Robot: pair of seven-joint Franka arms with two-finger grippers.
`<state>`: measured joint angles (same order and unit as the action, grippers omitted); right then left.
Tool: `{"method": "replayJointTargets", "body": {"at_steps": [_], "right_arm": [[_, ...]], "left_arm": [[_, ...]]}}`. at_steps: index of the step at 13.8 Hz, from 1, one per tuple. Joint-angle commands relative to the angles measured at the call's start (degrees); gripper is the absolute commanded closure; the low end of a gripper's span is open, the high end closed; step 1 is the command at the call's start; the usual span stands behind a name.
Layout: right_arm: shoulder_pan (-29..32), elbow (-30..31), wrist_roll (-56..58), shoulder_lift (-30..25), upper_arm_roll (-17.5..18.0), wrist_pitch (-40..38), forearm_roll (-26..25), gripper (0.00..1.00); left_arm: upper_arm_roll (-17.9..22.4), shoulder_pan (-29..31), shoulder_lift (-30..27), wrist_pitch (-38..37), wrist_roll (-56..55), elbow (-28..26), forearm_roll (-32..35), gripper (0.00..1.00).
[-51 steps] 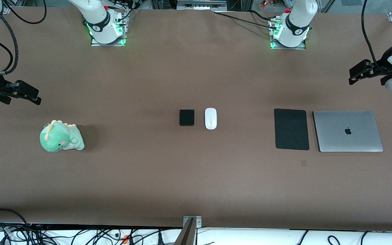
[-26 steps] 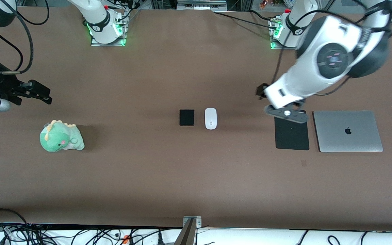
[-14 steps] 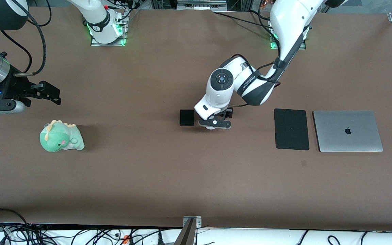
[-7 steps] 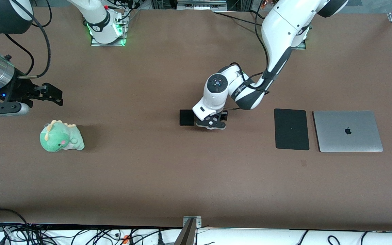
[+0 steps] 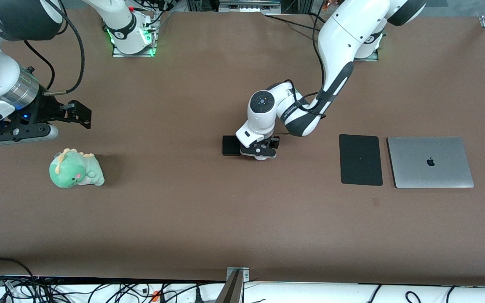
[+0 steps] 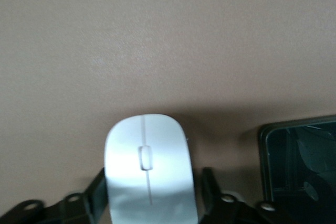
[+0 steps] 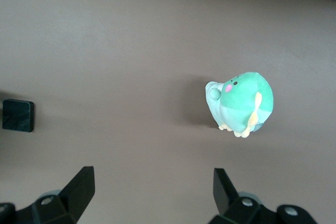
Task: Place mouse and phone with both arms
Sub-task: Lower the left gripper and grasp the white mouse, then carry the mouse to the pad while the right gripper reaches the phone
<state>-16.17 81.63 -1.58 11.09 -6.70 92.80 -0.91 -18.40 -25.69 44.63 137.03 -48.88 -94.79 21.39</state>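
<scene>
The white mouse (image 6: 148, 166) lies on the brown table beside the black phone (image 6: 302, 166). In the front view the left gripper (image 5: 260, 151) is down over the mouse, of which only a white edge (image 5: 260, 158) shows; the phone (image 5: 230, 145) lies beside it toward the right arm's end. In the left wrist view the left gripper (image 6: 152, 198) is open, its fingers (image 6: 209, 184) on either side of the mouse, with a small gap at one side. The right gripper (image 5: 83, 117) is open and empty over the table near a plush toy; its wrist view (image 7: 152, 184) shows the phone (image 7: 18, 115) far off.
A green plush dinosaur (image 5: 75, 169) sits toward the right arm's end and shows in the right wrist view (image 7: 241, 103). A flat black mouse pad (image 5: 361, 160) and a closed silver laptop (image 5: 430, 162) lie toward the left arm's end.
The left arm swung in from its end of the table and lowered its gripper over the mouse. The right gripper drifted slowly toward the middle. Mouse and phone have not moved.
</scene>
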Motion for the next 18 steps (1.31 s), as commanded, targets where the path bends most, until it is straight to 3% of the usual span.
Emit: {"method": "replayJointTargets", "body": {"at_steps": [1, 5, 9, 12, 14, 18], "right_arm": [[-0.4, -0.1, -0.8, -0.2, -0.2, -0.5, -0.9, 0.0], [0.3, 0.6, -5.3, -0.2, -0.6, -1.0, -0.2, 0.0], [-0.4, 0.8, -5.1, 0.2, -0.3, -3.9, -0.9, 0.0], [-3.3, 0.8, -5.4, 1.2, -0.2, -6.6, -0.9, 0.0], [-4.7, 0.7, -5.7, 3.0, -0.2, -5.7, -0.3, 0.0], [-9.7, 0.7, -12.3, 7.1, -0.2, 1.2, 0.7, 0.0]], "left_arm": [[0.3, 1.2, -3.7, -3.4, -0.5, 0.5, 1.3, 0.83], [-0.2, 7.4, -10.8, -18.6, 4.7, 3.5, -2.6, 0.85], [-0.2, 21.0, -16.1, -29.2, 27.9, 3.5, -10.2, 0.84], [-0.1, 31.2, -15.5, -29.1, 41.9, 2.2, -11.4, 0.79], [-0.1, 33.6, -14.1, -28.8, 44.5, 1.3, -11.4, 0.78], [-0.1, 36.4, -15.4, -11.7, 44.9, -12.0, -11.2, 0.77]]}}
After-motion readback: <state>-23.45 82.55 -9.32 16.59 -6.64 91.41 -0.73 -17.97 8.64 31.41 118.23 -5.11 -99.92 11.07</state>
